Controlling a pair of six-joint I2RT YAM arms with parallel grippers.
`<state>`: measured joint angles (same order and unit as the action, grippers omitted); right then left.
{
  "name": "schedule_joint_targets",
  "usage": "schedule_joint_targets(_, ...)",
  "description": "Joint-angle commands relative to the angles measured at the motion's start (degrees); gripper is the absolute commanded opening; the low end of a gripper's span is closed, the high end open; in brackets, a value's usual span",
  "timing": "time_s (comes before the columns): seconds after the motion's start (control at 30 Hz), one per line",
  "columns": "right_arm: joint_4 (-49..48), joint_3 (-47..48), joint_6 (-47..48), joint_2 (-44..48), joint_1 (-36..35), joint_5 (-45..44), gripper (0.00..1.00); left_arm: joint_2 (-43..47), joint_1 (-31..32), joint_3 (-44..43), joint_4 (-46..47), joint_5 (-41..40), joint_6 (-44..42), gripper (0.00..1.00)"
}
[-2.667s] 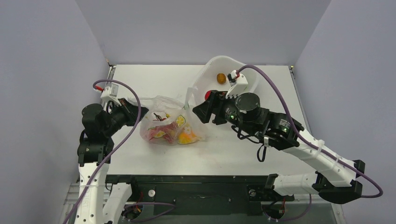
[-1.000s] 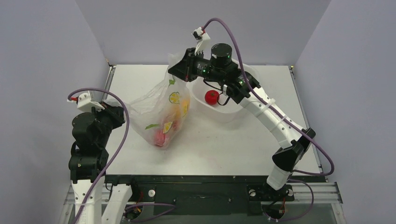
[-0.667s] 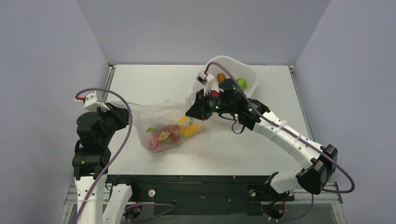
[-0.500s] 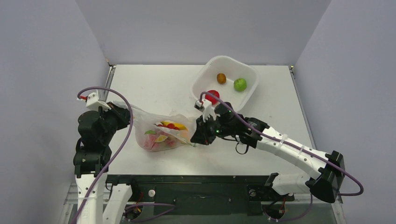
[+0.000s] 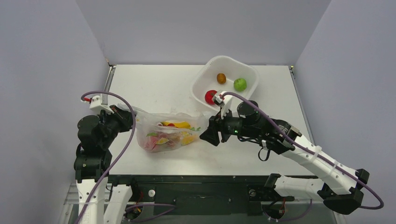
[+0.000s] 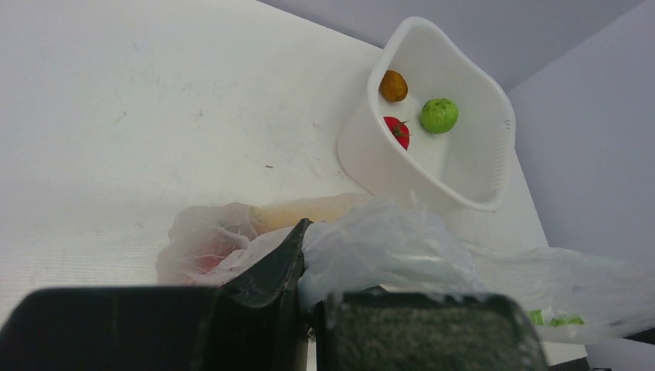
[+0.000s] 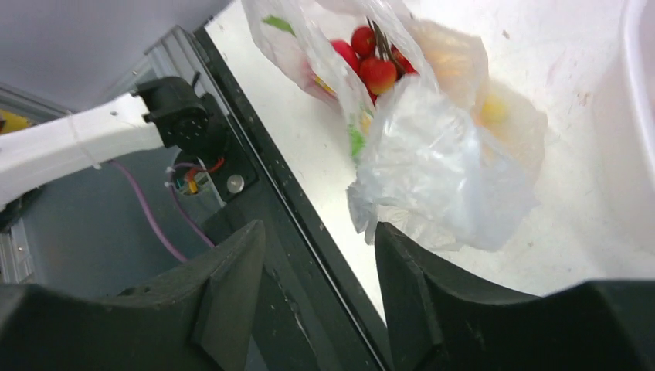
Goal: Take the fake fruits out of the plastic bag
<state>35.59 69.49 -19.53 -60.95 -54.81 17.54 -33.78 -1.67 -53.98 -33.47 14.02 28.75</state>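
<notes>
The plastic bag (image 5: 163, 134) is held up by its left end with fruits inside: red grapes (image 5: 170, 125) and an orange-yellow fruit (image 5: 188, 137). My left gripper (image 5: 127, 117) is shut on the bag's left edge, and the pinched film (image 6: 386, 247) bulges past its fingers (image 6: 270, 286). My right gripper (image 5: 208, 136) is open and empty just off the bag's right end. In the right wrist view the bag (image 7: 440, 166), the grapes (image 7: 372, 62) and the yellow fruit (image 7: 494, 108) lie beyond the spread jaws. A red round fruit (image 5: 211, 96) sits in the white tub (image 5: 201, 77).
The tub also holds a green apple (image 5: 240, 84) and a small brown fruit (image 5: 221, 78). It shows in the left wrist view (image 6: 363, 154) too. The table's front edge and black rail (image 7: 263, 193) lie well below the right gripper.
The right gripper held the bag's end, raised it high near the tub, then lowered it. It has now let go, opened, and backed a little to the right.
</notes>
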Motion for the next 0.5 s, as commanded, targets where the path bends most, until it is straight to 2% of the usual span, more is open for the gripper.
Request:
schedule_joint_targets(0.0, 1.5, 7.1, -1.2, 2.2, -1.1, -0.1, 0.53, 0.1, -0.3, -0.8, 4.1, 6.4, -2.5, 0.00)
schedule_joint_targets(0.2, -0.5, 14.8, -4.3, 1.7, -4.1, -0.5, 0.56, 0.3, -0.3, 0.0, 6.0, 10.3, -3.2, 0.00)
schedule_joint_targets(0.33, 1.1, 18.8, -2.9, -0.2, -4.3, -6.6, 0.59, 0.5, -0.3, -0.1, 5.0, 10.8, -3.5, 0.00)
schedule_joint_targets(0.47, 0.6, 23.6, -2.5, -7.2, -6.0, -9.9, 0.51, 0.7, -0.3, 0.0, 4.3, 10.6, -3.3, 0.00)
